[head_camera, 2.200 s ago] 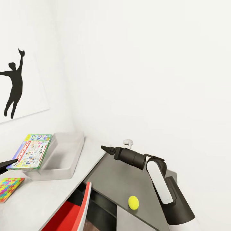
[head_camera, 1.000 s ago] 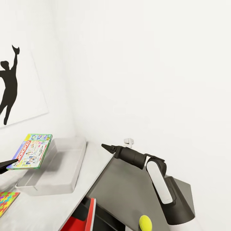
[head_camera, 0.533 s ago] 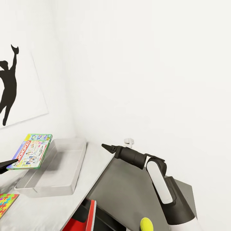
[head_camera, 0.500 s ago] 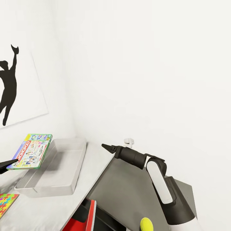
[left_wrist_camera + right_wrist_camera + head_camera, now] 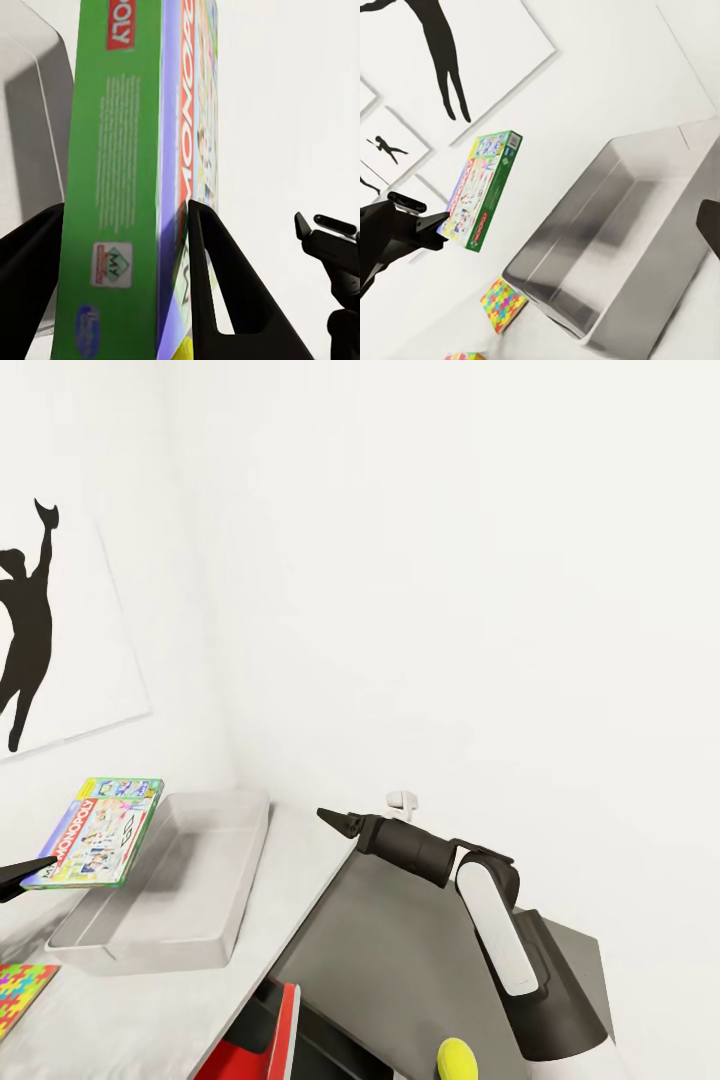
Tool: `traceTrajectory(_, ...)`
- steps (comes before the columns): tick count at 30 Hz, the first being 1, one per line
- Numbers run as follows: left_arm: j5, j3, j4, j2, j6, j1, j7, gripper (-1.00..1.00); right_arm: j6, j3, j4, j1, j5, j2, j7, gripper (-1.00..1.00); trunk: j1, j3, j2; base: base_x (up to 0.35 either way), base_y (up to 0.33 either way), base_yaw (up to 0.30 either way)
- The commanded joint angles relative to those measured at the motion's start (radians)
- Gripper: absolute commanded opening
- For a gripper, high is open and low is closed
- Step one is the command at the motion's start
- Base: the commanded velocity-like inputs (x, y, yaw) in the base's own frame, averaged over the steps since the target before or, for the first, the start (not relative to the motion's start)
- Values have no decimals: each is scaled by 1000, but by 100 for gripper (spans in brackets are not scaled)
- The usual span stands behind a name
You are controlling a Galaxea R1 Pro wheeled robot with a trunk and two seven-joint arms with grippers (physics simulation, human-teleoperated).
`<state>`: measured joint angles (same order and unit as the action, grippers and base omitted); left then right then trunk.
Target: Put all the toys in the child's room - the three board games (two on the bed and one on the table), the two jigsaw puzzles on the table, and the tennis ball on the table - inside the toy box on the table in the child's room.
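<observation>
My left gripper (image 5: 40,865) is shut on the green-edged board game (image 5: 96,846), its black fingers (image 5: 217,285) pressed on both faces of the box (image 5: 116,187). The game hangs in the air by the left rim of the grey toy box (image 5: 190,930), and its shadow falls inside the tray. The toy box (image 5: 607,255) stands on the pale table (image 5: 150,1020) and looks bare inside. A jigsaw puzzle (image 5: 18,996) lies on the table in front of the tray. The tennis ball (image 5: 456,1059) rests on the table's lower dark end unit (image 5: 400,950). My right gripper (image 5: 336,821) hovers open over the table's right edge, holding nothing.
White walls close the corner behind the table, with a black silhouette picture (image 5: 30,620) on the left wall. A red object (image 5: 250,1045) stands below the table's front edge. A small white camera (image 5: 401,801) sits on my right wrist. A second jigsaw (image 5: 465,356) lies beyond the first (image 5: 504,301).
The whole head picture shifted between 2.2 s and 1 s ago, so the camera moved. Since then both arms, the board game and the ball have stayed still.
</observation>
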<state>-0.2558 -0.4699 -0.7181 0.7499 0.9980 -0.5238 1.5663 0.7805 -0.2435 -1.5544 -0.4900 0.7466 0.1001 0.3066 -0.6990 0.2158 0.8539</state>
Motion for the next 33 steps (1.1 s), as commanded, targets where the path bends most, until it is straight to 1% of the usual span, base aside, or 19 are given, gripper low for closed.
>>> traceTrajectory(1, 1, 1, 0, 0, 9, -1, 4, -100, 4, 1, -1, -1, -3, 1, 3, 100, 0, 1, 1, 0, 0, 0)
traceTrajectory(5, 3, 6, 0, -4, 13, -3, 4, -100, 4, 2, -1, -1, -3, 0, 2, 100, 0, 1, 1, 0, 0, 0)
traceTrajectory(6, 4, 9, 0, -8, 16, -8, -11, -100, 3, 2, -1, -1, -3, 0, 2, 100, 0, 2, 1, 0, 0, 0)
traceTrajectory(8, 1, 13, -2, -12, 23, -30, -87, -100, 3, 3, -1, -1, -3, 0, 3, 100, 0, 2, 1, 0, 0, 0)
traceTrajectory(10, 0, 15, -3, -18, 30, -85, -174, -100, 4, 5, -1, -1, -3, 0, 6, 100, 0, 4, 1, 0, 0, 0)
traceTrajectory(12, 0, 16, 1, -35, 35, -153, -266, -100, 5, 7, -1, -1, -3, -1, 6, 100, 0, 7, 1, 0, 0, 0)
traceTrajectory(13, 0, 16, 4, -41, 36, -171, -291, -100, 5, 7, -1, -1, -3, -1, 6, 100, 0, 8, 1, 0, 0, 0)
traceTrajectory(15, 1, 17, 24, -73, 38, -246, -408, -100, 6, 10, -1, -1, -3, -6, 8, 100, 0, 11, 1, 0, 0, 0)
traceTrajectory(16, 1, 17, 39, -92, 38, -283, -472, -100, 6, 10, -1, -1, -2, -13, 10, 100, 0, 13, 1, 0, 0, 0)
traceTrajectory(17, 1, 17, 58, -109, 38, -318, -537, -100, 6, 11, -1, -1, -1, -23, 12, 100, 0, 15, 1, 0, 0, 0)
traceTrajectory(19, 1, 17, 99, -135, 39, -385, -656, -100, 5, 12, -1, -1, 3, -48, 14, 100, 0, 18, 1, 0, 0, 0)
traceTrajectory(21, 1, 17, 132, -159, 38, -443, -758, -100, 3, 18, -1, -1, 7, -68, 16, 100, 0, 21, 1, 0, 0, 0)
traceTrajectory(23, 2, 17, 146, -189, 37, -488, -853, -100, 2, 39, -1, -1, 9, -77, 17, 100, 0, 24, 1, 0, 0, 0)
traceTrajectory(26, 4, 17, 154, -250, 35, -533, -1003, -100, 2, 57, -1, -1, 10, -82, 17, 100, 0, 29, 1, 0, 0, 0)
traceTrajectory(27, 4, 17, 155, -259, 34, -539, -1031, -100, 2, 59, -1, -1, 10, -83, 17, 100, 0, 31, 1, 0, 0, 0)
traceTrajectory(29, 3, 17, 157, -292, 29, -554, -1139, -100, 2, 63, -1, -1, 10, -84, 17, 100, 0, 34, 1, 0, 0, 0)
traceTrajectory(31, 2, 17, 158, -312, 23, -560, -1221, -100, 2, 66, -1, -1, 10, -84, 17, 100, 0, 37, 1, 0, 0, 0)
traceTrajectory(32, 2, 17, 158, -320, 21, -562, -1246, -100, 2, 66, -1, -1, 10, -84, 17, 100, 0, 39, 1, 0, 0, 0)
traceTrajectory(33, 2, 17, 158, -323, 19, -563, -1256, -100, 2, 66, -1, -1, 10, -84, 17, 100, 0, 40, 1, 0, 0, 0)
